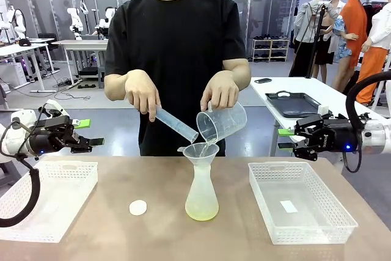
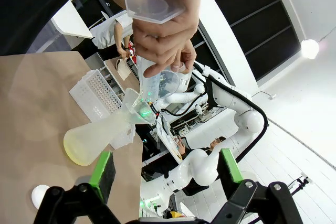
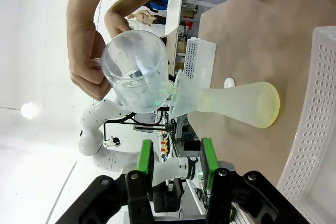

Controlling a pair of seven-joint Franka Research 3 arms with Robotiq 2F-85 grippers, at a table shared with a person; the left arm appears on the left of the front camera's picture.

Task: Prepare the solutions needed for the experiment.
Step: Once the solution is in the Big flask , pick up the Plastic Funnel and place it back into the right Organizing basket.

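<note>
Left basket [image 1: 18,212] and right basket [image 1: 305,227] are sitting at the left and right sides of the tabletop, flanking the flask [image 1: 201,194] holding the solutions [image 1: 201,214] near the tabletop's middle, while one hand [image 1: 142,93] is gripping a cylinder [image 1: 177,125] and the other hand [image 1: 220,95] a beaker [image 1: 221,123] over the funnel [image 1: 200,151], with left gripper [image 1: 90,132] and right gripper [image 1: 285,139] hovering, jaws apart and empty.

So the brown desk [image 1: 153,239] is carrying four things right now. The left basket [image 1: 68,164], white and perforated, is sitting at the desk's left edge. The right basket [image 1: 314,235] is sitting toward the right edge, with a little white slip [image 1: 288,206] lying inside. A frosted flask [image 1: 201,194] is standing upright around the middle, a bit nearer the robot-side edge, holding a shallow pool of yellow-green solution [image 1: 201,213]. A small white disc [image 1: 138,208] is lying flat between flask and left basket, touching neither.
</note>
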